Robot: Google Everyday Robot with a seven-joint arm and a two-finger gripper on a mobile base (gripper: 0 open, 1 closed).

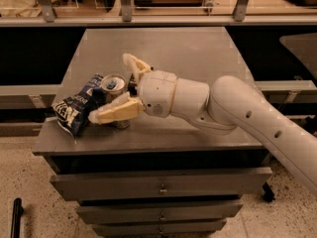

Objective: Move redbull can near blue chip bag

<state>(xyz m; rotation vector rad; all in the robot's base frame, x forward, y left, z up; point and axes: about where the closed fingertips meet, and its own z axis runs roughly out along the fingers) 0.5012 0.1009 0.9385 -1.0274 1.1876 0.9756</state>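
Note:
The redbull can stands upright on the grey table, near its front left corner. Its silver top faces up. The blue chip bag lies wrinkled right beside the can on its left, touching or nearly touching it. My gripper reaches in from the right with its fingers spread wide on either side of the can. One finger is behind the can and the other finger crosses in front of its lower body. Neither finger presses on the can.
The table's front edge is close below the can and the bag, with drawers under it. A railing and a shelf run behind the table. My white arm covers the table's right front part.

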